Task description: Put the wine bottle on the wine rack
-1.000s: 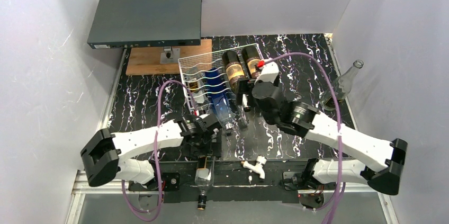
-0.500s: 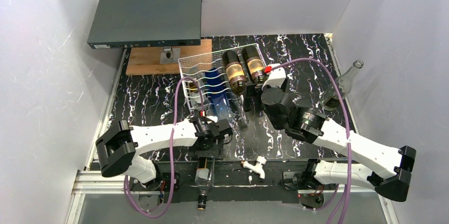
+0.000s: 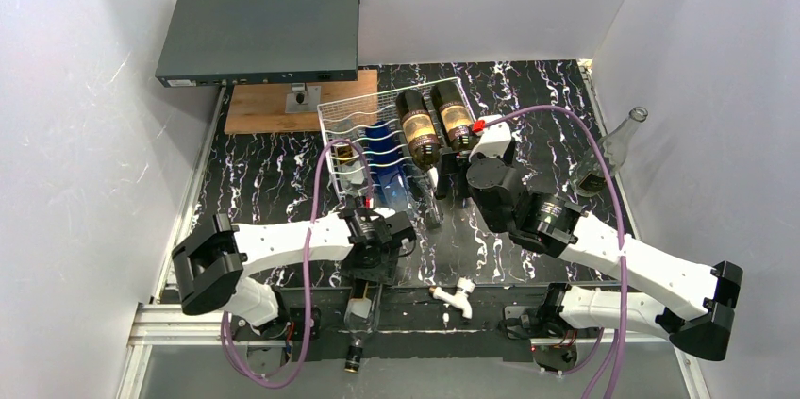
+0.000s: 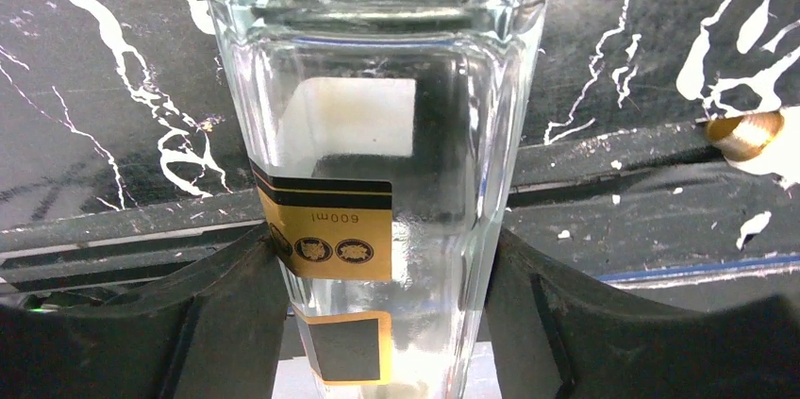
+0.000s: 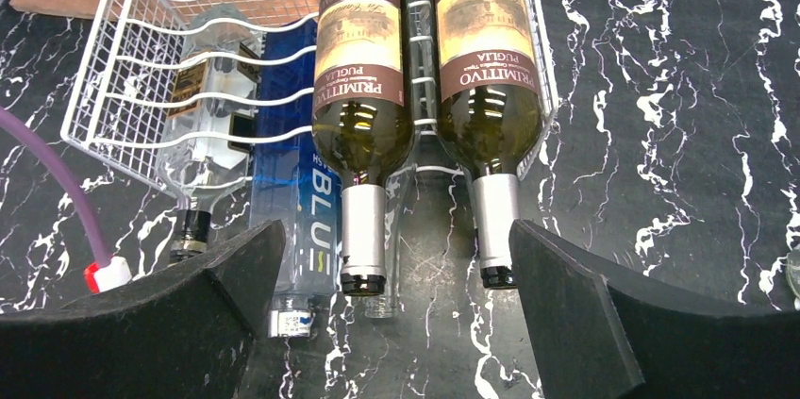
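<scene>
Clear glass, square-sided and carrying a gold and black label, makes up the wine bottle [image 4: 377, 182]. It lies on its side well in front of the white wire wine rack [image 3: 344, 116], at the near edge of the black, white-veined marble-pattern table [image 3: 255, 182]. It is apart from the rack and in none of its slots. Its capped neck points away from the rack, past the table's edge.

The left gripper [image 4: 379, 243] is down over this bottle's body. In the left wrist view its black fingers [image 4: 226, 314] sit flush against both flat sides, clamped on the glass.

The right gripper [image 5: 391, 239] hangs just in front of the rack, beside the necks that stick out of it. Its jaws are spread wide with nothing between them.

The rack already holds several bottles, all lying with their necks toward the arms:
- two dark green bottles with brown labels [image 5: 363, 88] in the slots on its right side
- a blue bottle [image 5: 292, 182] next to them
- a clear bottle with a black and gold label [image 5: 208, 125] left of the blue one

A further clear neck shows between the blue bottle and the nearer dark one; which slot it lies in cannot be told.

Behind the rack and to its left, a dark grey flat metal box [image 3: 259, 31] stands on a mount over a wooden board [image 3: 259, 114]. Well to the rack's right, an empty clear glass bottle [image 3: 611, 149] stands upright near the white wall.
</scene>
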Controlling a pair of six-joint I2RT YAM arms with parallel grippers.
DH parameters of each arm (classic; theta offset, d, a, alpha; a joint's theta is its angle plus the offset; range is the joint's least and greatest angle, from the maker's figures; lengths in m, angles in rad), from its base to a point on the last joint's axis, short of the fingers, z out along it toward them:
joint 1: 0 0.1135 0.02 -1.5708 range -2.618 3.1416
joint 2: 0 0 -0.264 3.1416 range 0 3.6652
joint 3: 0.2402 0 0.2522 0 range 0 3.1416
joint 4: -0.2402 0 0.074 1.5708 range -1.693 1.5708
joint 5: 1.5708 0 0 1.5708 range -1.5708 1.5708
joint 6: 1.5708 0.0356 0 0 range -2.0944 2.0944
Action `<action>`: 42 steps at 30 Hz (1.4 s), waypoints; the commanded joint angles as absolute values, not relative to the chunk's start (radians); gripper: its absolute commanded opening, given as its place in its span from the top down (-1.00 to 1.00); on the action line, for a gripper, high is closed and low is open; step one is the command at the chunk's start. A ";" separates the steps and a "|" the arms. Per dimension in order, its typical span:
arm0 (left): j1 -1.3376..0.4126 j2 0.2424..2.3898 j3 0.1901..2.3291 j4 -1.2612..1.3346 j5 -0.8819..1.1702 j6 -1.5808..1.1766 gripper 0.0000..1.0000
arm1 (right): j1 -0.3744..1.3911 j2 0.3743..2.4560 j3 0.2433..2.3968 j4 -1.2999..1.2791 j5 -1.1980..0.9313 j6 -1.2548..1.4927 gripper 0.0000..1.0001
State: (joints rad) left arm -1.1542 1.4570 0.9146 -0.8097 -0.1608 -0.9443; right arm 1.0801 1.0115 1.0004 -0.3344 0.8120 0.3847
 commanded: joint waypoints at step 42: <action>-0.503 2.034 2.170 -0.958 -0.044 -0.608 1.00 | 1.077 0.898 1.067 -0.489 0.843 0.473 -0.97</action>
